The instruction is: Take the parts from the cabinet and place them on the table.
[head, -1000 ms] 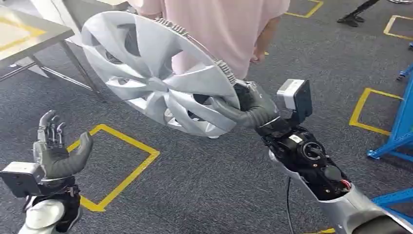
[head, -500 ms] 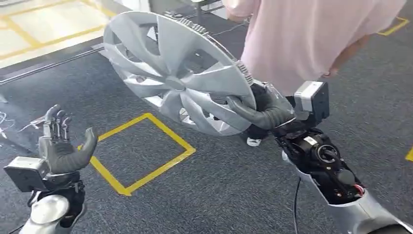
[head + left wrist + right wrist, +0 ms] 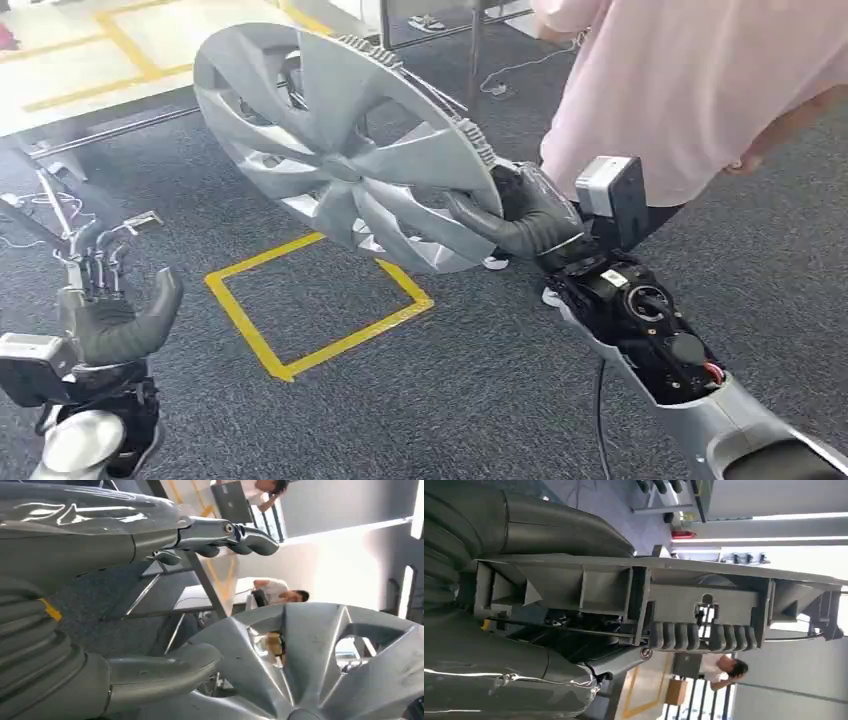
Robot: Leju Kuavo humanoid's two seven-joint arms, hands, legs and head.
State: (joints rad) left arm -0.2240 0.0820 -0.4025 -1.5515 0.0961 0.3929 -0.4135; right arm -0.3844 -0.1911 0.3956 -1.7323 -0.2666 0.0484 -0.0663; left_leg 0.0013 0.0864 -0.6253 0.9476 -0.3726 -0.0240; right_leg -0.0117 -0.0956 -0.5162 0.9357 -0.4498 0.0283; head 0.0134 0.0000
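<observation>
Right hand (image 3: 520,215) grips the rim of one silver wheel cover (image 3: 340,150), held tilted in the air above the grey carpet (image 3: 450,390). Left hand (image 3: 105,305) is raised, fingers spread, holding nothing. One person (image 3: 690,80) stands apparently just behind the cover.

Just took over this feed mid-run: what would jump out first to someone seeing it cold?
The big silver hubcap, held up in the air by its rim in the right hand, over grey carpet. Right behind it stands a person in a pink shirt, close to the right arm. The left hand is raised, fingers apart, holding nothing.
</observation>
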